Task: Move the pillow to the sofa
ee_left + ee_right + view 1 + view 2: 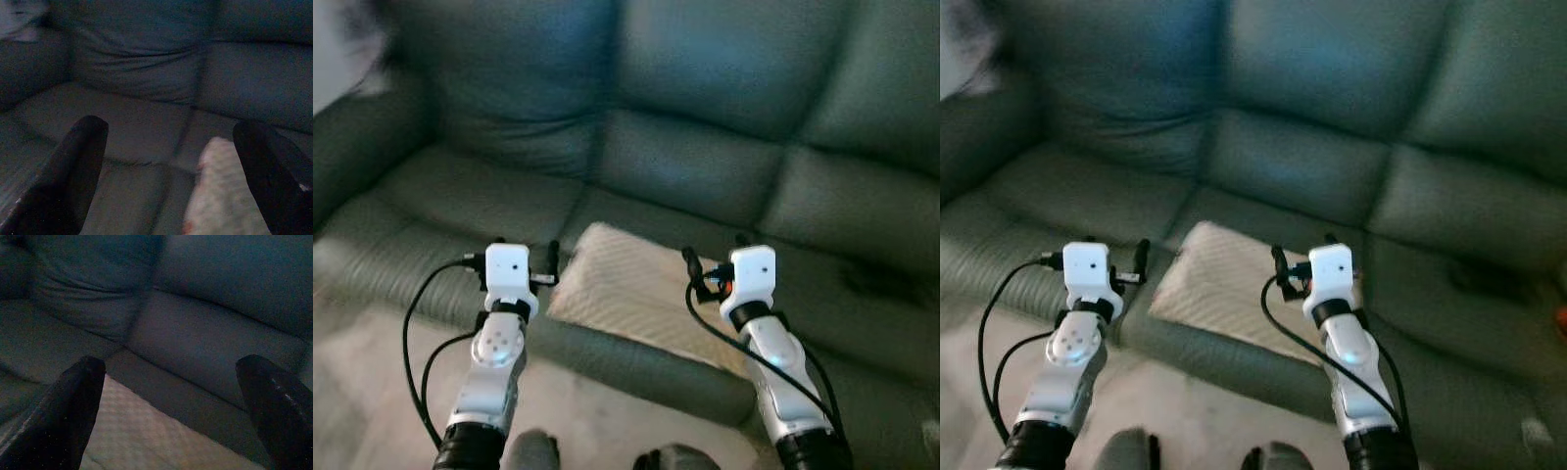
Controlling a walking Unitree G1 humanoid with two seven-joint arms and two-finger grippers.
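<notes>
Resting flat on the sofa (pixel 724 176) seat at its front edge, the pillow (pixel 626 289) lies between the left gripper (pixel 524 257) and right gripper (pixel 713 262). Both are spread wide, holding nothing. Risk: a retreating finger snags the overhanging corner and drags the pillow off.

1. The pillow (pixel 636 294) lies flat on the front of the sofa (pixel 705 166) seat.
2. Left of the pillow, bare cushion runs to the sofa's armrest.
3. Behind the pillow, bare seat reaches the backrest, which blocks further reach.
4. Right of the pillow, the seat lies bare.
5. Both grippers hover just beside the pillow's near corners.
</notes>
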